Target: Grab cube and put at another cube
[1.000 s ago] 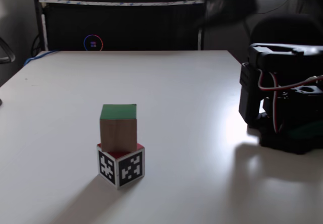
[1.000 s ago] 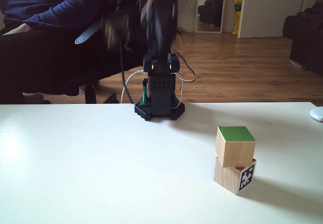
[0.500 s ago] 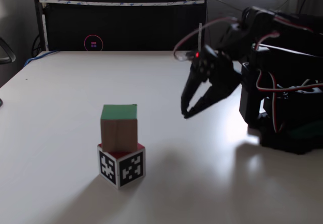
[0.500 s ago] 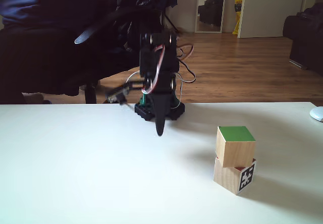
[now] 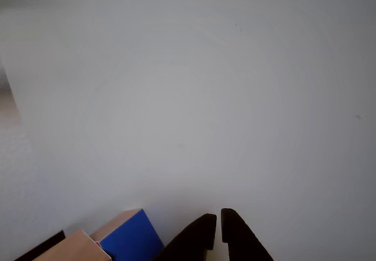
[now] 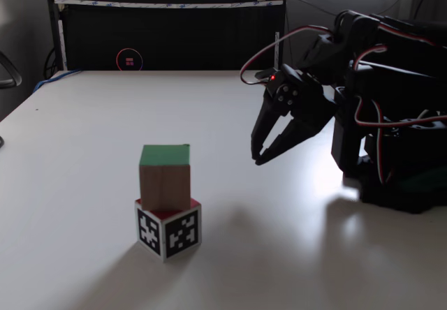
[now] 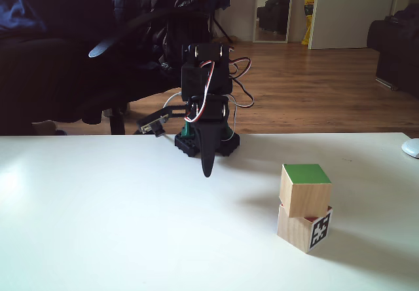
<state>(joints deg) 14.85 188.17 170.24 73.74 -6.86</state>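
Gripper (image 6: 257, 158) hangs empty over the table (image 6: 84, 149), tips pressed nearly together, well apart from the cube (image 6: 165, 179), to its right in a fixed view. The cube, green face up, sits stacked on another cube (image 6: 167, 228), slightly askew. Beyond them the arm base (image 7: 206, 140) stands at the table's far edge.

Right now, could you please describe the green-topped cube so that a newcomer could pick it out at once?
On the white table, away from the black arm, two wooden cubes form a stack. The green-topped cube is the upper one; the cube beneath has black-and-white markers and a red top.
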